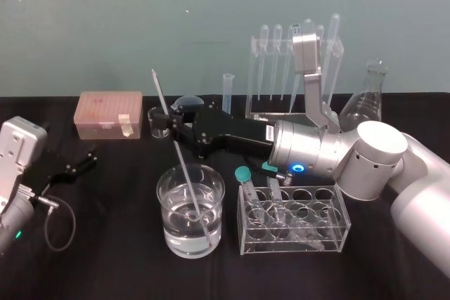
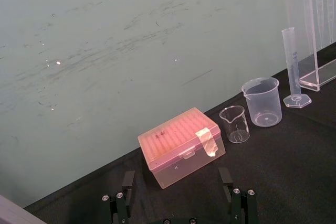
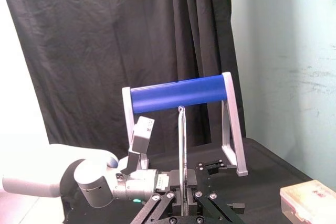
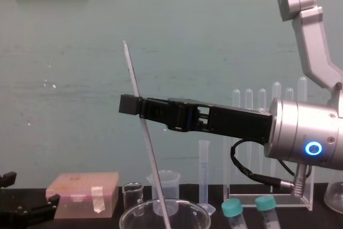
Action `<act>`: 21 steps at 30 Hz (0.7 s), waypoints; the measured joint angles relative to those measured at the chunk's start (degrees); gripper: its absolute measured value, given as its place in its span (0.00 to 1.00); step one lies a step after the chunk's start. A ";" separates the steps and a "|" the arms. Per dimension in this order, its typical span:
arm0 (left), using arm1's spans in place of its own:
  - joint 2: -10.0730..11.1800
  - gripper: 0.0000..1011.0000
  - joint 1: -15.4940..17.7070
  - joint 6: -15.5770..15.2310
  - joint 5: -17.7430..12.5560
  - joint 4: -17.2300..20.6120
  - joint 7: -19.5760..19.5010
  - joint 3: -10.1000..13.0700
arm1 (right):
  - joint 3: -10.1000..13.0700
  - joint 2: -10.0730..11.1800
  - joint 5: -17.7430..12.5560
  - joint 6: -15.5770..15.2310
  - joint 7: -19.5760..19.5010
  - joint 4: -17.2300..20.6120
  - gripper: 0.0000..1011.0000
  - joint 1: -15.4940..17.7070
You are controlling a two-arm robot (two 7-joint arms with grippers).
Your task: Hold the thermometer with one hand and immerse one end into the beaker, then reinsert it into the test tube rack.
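Note:
My right gripper is shut on the thermometer, a long thin glass rod that leans with its upper tip up and to the left. Its lower end is in the water inside the beaker, a wide glass vessel at the table's front centre. The chest view shows the gripper gripping the rod above the beaker's rim. In the right wrist view the rod rises from between the shut fingers. The test tube rack with pipettes stands at the back. My left gripper rests open at the far left.
A pink tip box, a tiny glass beaker, a plastic beaker and a measuring cylinder stand at the back. A low clear tube rack with teal-capped tubes sits right of the beaker. A conical flask is at the back right.

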State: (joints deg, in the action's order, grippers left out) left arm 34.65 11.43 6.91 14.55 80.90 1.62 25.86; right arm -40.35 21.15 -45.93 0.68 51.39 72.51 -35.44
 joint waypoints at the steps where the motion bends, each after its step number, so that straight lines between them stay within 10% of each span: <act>1: 0.00 1.00 0.00 0.00 0.00 0.00 0.00 0.00 | 0.01 0.00 0.00 0.00 0.00 0.00 0.06 0.00; 21: 0.00 1.00 0.00 0.00 0.00 0.00 0.00 0.00 | 0.05 -0.09 0.01 0.02 0.10 -0.15 0.06 -0.09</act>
State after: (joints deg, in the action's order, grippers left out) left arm 34.65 11.43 6.91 14.55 80.90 1.62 25.86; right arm -40.30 21.06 -45.92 0.70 51.49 72.36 -35.53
